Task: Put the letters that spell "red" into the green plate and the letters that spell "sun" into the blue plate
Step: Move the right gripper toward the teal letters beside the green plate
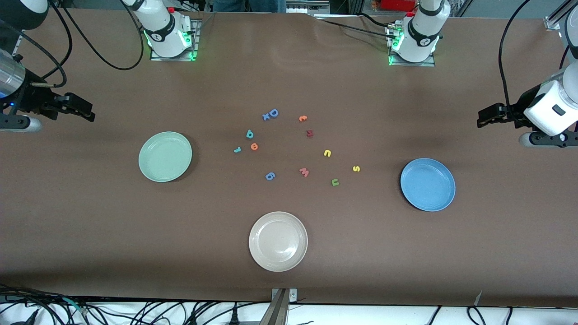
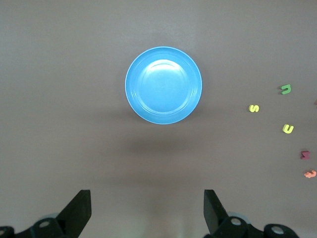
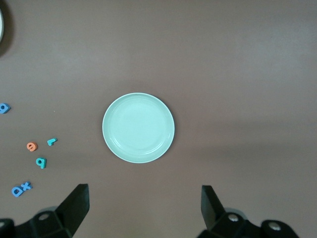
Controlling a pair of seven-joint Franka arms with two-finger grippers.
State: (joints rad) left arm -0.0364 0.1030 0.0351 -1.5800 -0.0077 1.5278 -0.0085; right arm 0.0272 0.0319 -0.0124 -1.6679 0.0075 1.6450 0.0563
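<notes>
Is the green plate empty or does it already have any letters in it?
Empty. The green plate shows only its bare inside; the teal r, orange e and teal d lie on the table.

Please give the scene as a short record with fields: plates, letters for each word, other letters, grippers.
green plate: empty, toward the right arm's end
blue plate: empty, toward the left arm's end
beige plate: empty, nearest the front camera
red letters: r, e, d, on the table
sun letters: s, u, n, on the table
other letters: D, w, x and a few more
left gripper: open, waiting
right gripper: open, moving
</notes>
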